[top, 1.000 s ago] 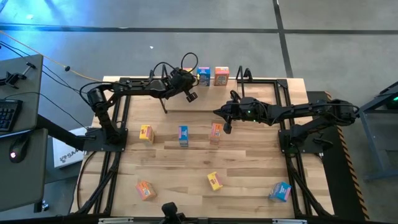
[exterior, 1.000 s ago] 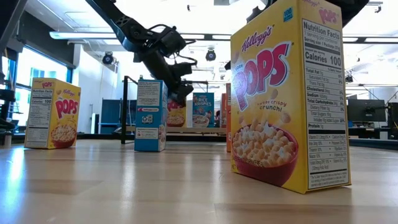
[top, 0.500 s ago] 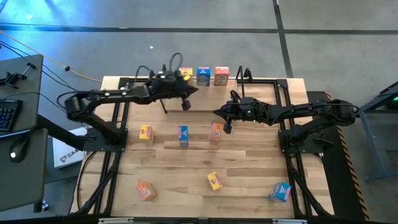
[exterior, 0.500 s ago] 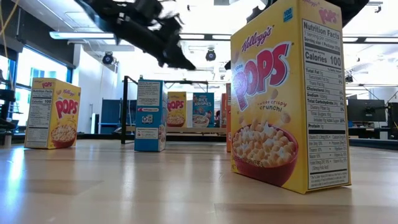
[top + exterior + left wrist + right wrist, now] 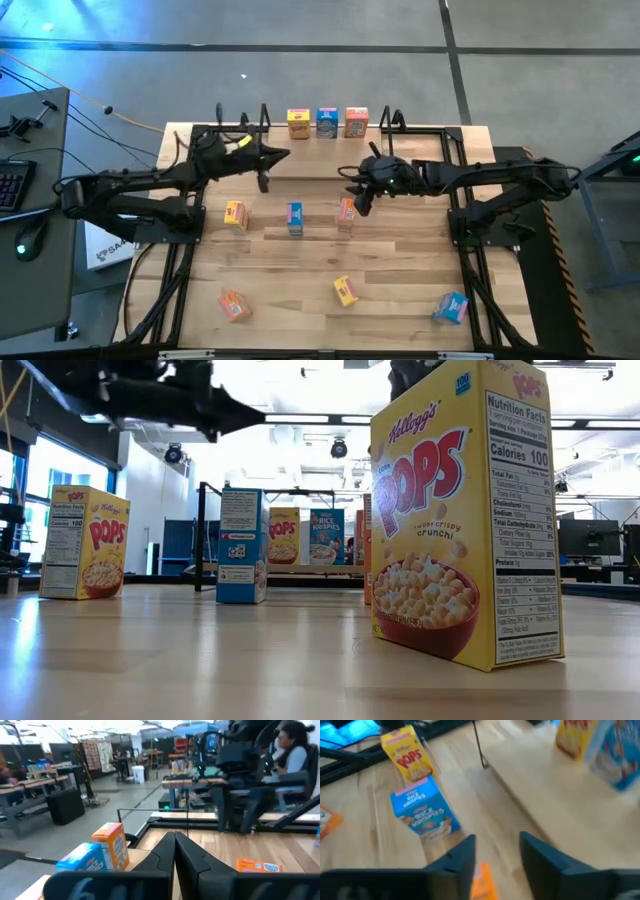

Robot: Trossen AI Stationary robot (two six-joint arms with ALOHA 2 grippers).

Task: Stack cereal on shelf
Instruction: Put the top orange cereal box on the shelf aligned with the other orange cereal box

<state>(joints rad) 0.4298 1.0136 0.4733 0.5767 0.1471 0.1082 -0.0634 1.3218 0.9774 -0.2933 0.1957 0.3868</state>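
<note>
Yellow cereal point(image 5: 298, 123) now stands on the shelf point(image 5: 420, 132), my shut, empty left gripper point(image 5: 264, 183) has withdrawn, and my open right gripper point(image 5: 356, 205) hovers over the orange box point(image 5: 346, 214).

High cam looks down at a slant on the whole bench point(image 5: 300, 290). Low cam sits at bench level, facing the room, super close to a yellow box point(image 5: 462, 510). Both catch the shelf point(image 5: 330, 150) boxes; wrist cams look forward.
</note>
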